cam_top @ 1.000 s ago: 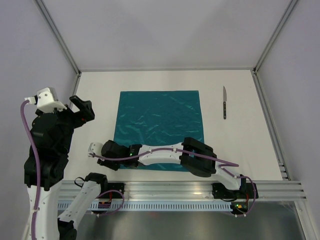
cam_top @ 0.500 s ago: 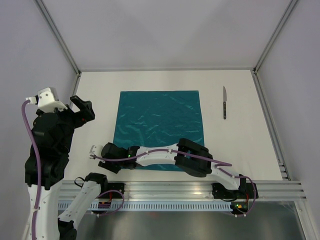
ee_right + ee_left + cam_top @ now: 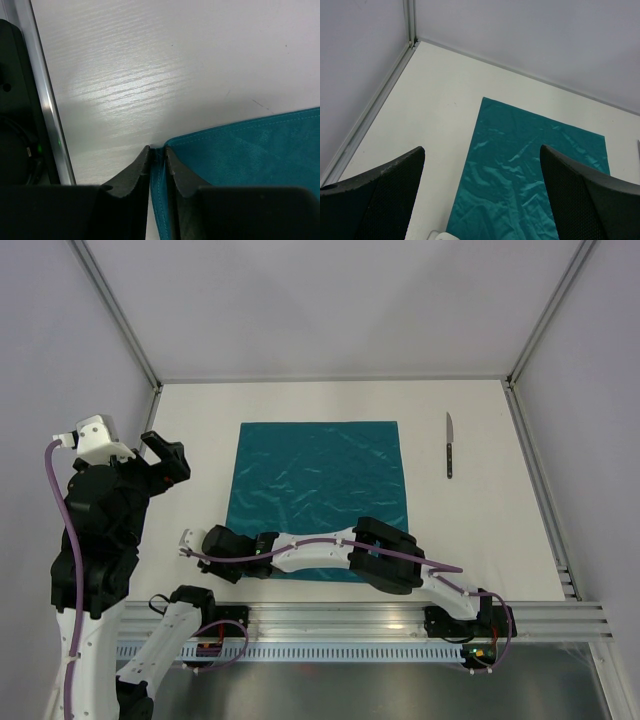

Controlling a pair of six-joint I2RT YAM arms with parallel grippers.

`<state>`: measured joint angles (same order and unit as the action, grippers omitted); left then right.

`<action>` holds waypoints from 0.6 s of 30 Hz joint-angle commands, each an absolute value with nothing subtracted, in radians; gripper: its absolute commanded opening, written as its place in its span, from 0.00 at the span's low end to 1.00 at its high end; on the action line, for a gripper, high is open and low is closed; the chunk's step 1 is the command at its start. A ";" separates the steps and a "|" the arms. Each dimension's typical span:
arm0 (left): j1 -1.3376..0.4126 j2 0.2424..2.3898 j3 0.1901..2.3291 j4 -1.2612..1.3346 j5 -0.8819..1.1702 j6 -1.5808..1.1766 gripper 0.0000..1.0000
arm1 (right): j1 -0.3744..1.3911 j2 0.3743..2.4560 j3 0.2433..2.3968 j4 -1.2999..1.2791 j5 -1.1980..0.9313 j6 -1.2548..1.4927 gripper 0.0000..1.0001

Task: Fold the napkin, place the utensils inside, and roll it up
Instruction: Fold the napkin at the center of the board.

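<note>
Napkin flat on the surface; its near-left corner is clamped in the closed right end effector; the left end effector is spread wide, empty.

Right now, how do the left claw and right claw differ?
The left claw is open and holds nothing; the right claw is shut on the near-left corner of the napkin. The left claw hangs high beside the napkin; the right claw sits low at the table. Both are dark.

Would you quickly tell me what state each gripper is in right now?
Left gripper: open, holding nothing.
Right gripper: shut on a corner of the napkin.
</note>
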<state>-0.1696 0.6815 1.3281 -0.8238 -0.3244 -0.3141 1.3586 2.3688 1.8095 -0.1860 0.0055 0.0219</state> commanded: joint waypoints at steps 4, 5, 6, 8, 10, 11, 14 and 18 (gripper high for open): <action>-0.164 0.687 1.322 -0.808 -0.339 -0.310 1.00 | 1.358 2.404 1.825 -0.241 0.051 0.015 0.15; -0.166 0.687 1.322 -0.808 -0.337 -0.311 1.00 | 1.358 2.402 1.825 -0.241 0.052 0.012 0.13; -0.164 0.689 1.324 -0.805 -0.337 -0.311 1.00 | 1.358 2.399 1.824 -0.241 0.054 0.009 0.12; -0.166 0.689 1.327 -0.807 -0.337 -0.311 1.00 | 1.355 2.384 1.829 -0.242 0.060 0.009 0.09; -0.164 0.689 1.328 -0.805 -0.337 -0.311 1.00 | 1.355 2.359 1.832 -0.245 0.057 0.009 0.06; -0.164 0.689 1.328 -0.802 -0.337 -0.310 1.00 | 1.351 2.352 1.835 -0.245 0.055 0.009 0.06; -0.166 0.689 1.330 -0.801 -0.337 -0.310 1.00 | 1.348 2.319 1.841 -0.250 0.060 0.008 0.02; -0.164 0.687 1.333 -0.799 -0.337 -0.307 1.00 | 1.344 2.293 1.855 -0.262 0.058 0.008 0.00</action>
<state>-0.1696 0.6819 1.3258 -0.8204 -0.3244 -0.3141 1.3537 2.3623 1.8137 -0.2115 0.0292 0.0135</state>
